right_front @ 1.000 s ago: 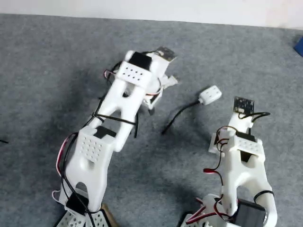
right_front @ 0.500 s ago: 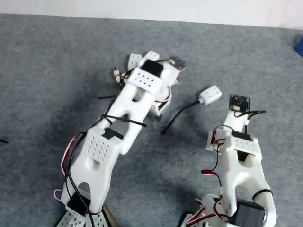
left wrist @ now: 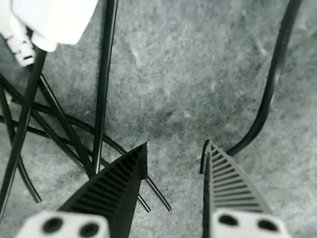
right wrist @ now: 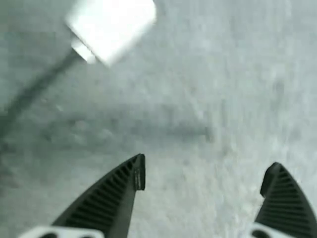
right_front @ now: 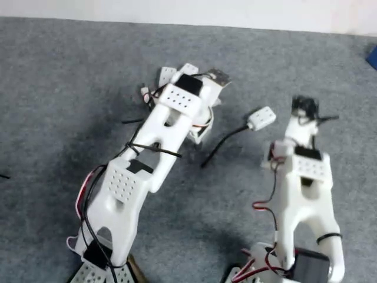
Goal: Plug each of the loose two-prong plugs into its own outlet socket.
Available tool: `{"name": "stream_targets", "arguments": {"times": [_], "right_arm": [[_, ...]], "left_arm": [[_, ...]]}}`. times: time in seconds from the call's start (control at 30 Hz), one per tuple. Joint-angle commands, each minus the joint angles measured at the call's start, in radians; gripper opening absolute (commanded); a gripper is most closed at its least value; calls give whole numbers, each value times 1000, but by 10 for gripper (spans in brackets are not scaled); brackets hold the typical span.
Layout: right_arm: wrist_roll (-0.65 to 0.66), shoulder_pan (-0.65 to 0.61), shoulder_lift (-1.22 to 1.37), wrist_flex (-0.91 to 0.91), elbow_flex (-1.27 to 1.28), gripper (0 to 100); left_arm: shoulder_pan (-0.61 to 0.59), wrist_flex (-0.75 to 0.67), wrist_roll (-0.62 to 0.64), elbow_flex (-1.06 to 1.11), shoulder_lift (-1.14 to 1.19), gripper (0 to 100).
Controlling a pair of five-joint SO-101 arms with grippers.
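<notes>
A white outlet socket on a black cord lies on the grey carpet between the two arms; the right wrist view has it ahead of and off to one side of my right gripper. That gripper is open over bare carpet, just right of the socket. My left gripper is open and low over the carpet among several black cords, with another white socket farther ahead. Two small white outlet sockets lie beyond the left arm's wrist.
The grey carpet covers the whole work area. A white strip runs along the far edge. A blue object pokes in at the right edge. A curved black cord passes beside the left gripper's fingertip.
The right arm has stretched away from its base, bringing its gripper up beside the white socket. The left arm swung right a second ago, uncovering the white pieces, then held still.
</notes>
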Motion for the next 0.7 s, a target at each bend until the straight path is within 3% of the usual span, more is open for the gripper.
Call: {"name": "stream_targets", "arguments": {"times": [0.0,0.1,0.37,0.53,0.67], "right_arm": [[-46,-76,77,79,-243,361],[-69,-122,242,147,-446,361],[-166,-131,756,226,-954,361],[-210,-125,981,366,-1199,361],[-218,-21,1021,579,-1368,361]], "left_arm": [[5,-12,8,-4,-5,189],[-7,-14,6,5,-7,189],[-182,-87,81,5,-15,188],[-168,-94,75,-10,-15,188],[-65,-80,3,-111,-22,189]]}}
